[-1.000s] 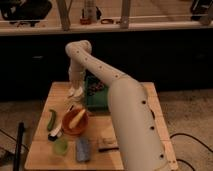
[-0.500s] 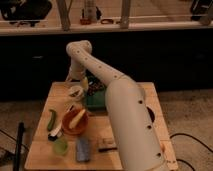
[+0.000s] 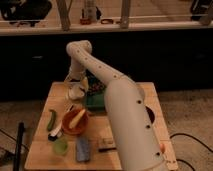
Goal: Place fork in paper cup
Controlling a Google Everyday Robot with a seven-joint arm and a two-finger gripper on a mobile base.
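At the near edge of the wooden desk (image 3: 42,145) lie a small translucent green cup (image 3: 60,145), a blue rectangular object (image 3: 83,149) and a small dark item (image 3: 106,145) beside the big white arm (image 3: 127,110). Just behind them stands an orange-brown bowl (image 3: 75,121) with a pale piece inside, a black-and-white utensil (image 3: 57,131) leaning at its left and a green vegetable (image 3: 51,120) further left. Beyond the bowl sits the white paper cup (image 3: 77,92), next to a dark green container (image 3: 96,97). The gripper (image 3: 78,80) hangs right over the paper cup; it is spread open, and the fork cannot be made out.
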